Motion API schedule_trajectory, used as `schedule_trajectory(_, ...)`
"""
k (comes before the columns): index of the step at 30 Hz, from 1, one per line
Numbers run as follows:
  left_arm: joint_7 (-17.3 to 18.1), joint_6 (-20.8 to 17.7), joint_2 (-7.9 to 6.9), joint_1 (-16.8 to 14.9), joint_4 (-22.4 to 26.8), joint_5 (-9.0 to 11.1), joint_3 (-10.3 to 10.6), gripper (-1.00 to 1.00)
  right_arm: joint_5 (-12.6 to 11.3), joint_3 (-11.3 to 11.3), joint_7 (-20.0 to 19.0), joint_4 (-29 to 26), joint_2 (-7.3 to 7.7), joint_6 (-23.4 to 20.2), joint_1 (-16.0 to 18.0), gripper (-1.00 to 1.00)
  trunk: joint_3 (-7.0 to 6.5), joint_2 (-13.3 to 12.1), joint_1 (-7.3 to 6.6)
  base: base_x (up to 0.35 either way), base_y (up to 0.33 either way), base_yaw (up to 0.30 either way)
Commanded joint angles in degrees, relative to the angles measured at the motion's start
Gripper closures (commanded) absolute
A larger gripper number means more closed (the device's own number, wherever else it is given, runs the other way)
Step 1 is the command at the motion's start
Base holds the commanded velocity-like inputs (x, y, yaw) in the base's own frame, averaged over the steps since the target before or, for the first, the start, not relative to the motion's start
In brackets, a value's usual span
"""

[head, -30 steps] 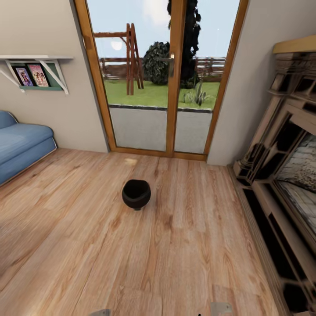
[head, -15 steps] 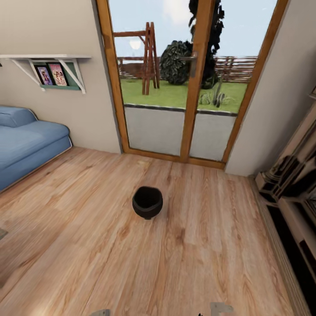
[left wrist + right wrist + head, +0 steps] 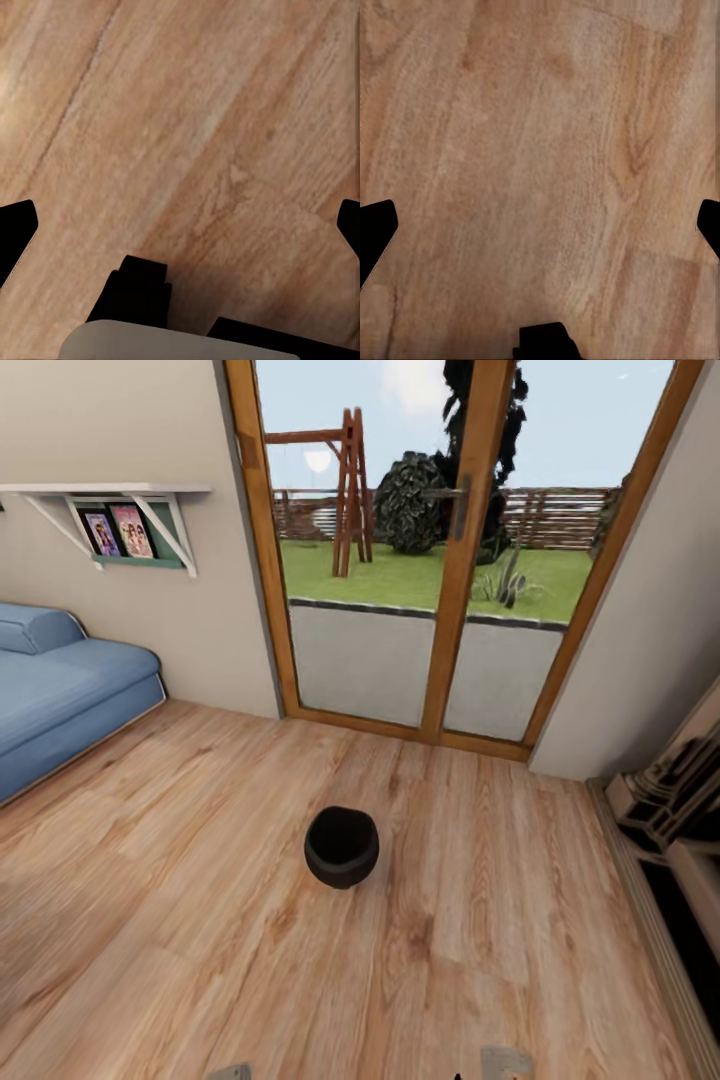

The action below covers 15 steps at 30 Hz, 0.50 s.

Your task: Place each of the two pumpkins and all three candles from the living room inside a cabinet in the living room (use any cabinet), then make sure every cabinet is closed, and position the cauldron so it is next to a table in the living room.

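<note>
Cauldron [image 3: 342, 847]: one, matte black, round-bellied, upright on the wood floor [image 3: 180, 920], ahead of you near the middle of the head view, mouth facing up and nothing visible inside. It stands well apart from everything else.

Glazed door [image 3: 440, 560]: wood-framed, beyond the cauldron, with lawn and a fence visible through it.

Blue sofa [image 3: 60, 700]: on your left, against the wall, under a white wall shelf [image 3: 105, 495] holding two picture cards.

Dark carved fireplace surround [image 3: 680, 810]: at your right edge (only part of it is in frame).

Left gripper [image 3: 180, 225]: fingertips spread wide at the frame's two sides, bare floorboards between them, holding nothing.

Right gripper [image 3: 540, 225]: likewise spread wide over bare floor, holding nothing.
</note>
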<state>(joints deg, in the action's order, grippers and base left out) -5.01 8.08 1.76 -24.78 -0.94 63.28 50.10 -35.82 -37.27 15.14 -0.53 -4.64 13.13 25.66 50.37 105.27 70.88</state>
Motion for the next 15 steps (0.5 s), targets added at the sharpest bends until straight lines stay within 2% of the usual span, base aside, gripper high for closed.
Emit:
schedule_trajectory(1,0.0,0.0,0.0,0.0,-0.02,0.0,0.02,-1.0,0.08,-0.04,-0.01,0.0,0.09,0.04,0.0,-1.0,0.0,0.0,0.0,0.33,0.0,0.0)
schedule_trajectory(15,0.0,0.0,0.0,0.0,-0.02,0.0,0.03,-1.0,0.13,-0.08,-0.02,0.0,-0.27,0.14,0.0,-1.0,0.0,0.0,0.0,0.33,0.0,0.0)
